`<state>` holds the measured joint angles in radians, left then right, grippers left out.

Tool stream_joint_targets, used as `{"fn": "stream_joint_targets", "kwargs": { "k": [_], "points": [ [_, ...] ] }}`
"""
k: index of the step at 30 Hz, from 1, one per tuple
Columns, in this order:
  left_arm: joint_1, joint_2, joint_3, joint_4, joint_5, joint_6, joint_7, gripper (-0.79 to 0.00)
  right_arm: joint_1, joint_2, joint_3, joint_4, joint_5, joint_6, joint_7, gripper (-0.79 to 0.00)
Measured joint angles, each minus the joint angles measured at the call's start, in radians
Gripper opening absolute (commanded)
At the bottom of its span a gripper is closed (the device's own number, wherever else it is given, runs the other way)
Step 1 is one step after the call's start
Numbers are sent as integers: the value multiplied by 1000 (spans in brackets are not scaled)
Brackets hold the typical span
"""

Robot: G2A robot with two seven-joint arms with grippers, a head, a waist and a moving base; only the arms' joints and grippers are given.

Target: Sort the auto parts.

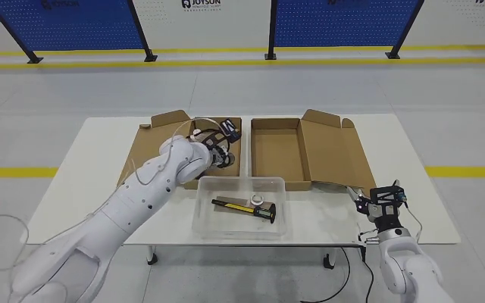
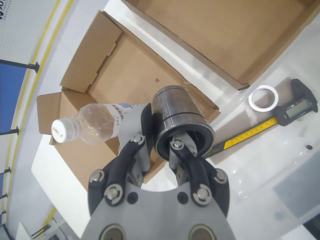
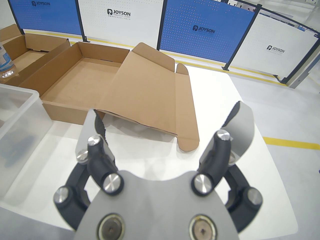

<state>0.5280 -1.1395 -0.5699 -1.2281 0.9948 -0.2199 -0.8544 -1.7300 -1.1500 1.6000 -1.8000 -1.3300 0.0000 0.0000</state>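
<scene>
My left gripper (image 2: 160, 131) is shut on a dark metal cylinder sleeve (image 2: 178, 111), one finger inside its bore and one against its outer wall. It hangs over the front corner of the left cardboard box (image 2: 132, 76), beside the clear bin (image 1: 204, 220); the top view shows this gripper (image 1: 220, 155) over that box (image 1: 144, 155). A digital caliper (image 2: 252, 131) and a silver ring (image 2: 263, 98) lie in the bin. My right gripper (image 3: 166, 121) is open and holds nothing, well above the table's front right (image 1: 383, 204).
A clear plastic bottle (image 2: 92, 123) lies in the left box. The right cardboard box (image 1: 276, 155) has a bare floor and its lid flap (image 3: 150, 93) lies open on the table. The white table (image 1: 91, 167) ends close behind both arms.
</scene>
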Motion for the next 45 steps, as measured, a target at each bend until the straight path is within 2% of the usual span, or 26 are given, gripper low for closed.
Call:
{"fn": "stream_joint_targets", "kwargs": {
  "k": [9,24,27,28,31,40,45],
  "points": [
    [-37,-73,74,126,35,-7,13,-785,0,0,0,0,0,0,0,0],
    [-92,-180,123,327,-8,-83,6,-785,0,0,0,0,0,0,0,0],
    [-103,-197,127,363,-5,-91,14,-785,0,0,0,0,0,0,0,0],
    [-105,-202,128,372,-5,-92,15,-699,0,0,0,0,0,0,0,0],
    [-112,-217,131,399,-2,-96,15,-674,0,0,0,0,0,0,0,0],
    [-125,-252,131,464,11,-108,26,-680,0,0,0,0,0,0,0,0],
    [-130,-260,119,476,23,-105,39,-619,0,0,0,0,0,0,0,0]
  ]
}}
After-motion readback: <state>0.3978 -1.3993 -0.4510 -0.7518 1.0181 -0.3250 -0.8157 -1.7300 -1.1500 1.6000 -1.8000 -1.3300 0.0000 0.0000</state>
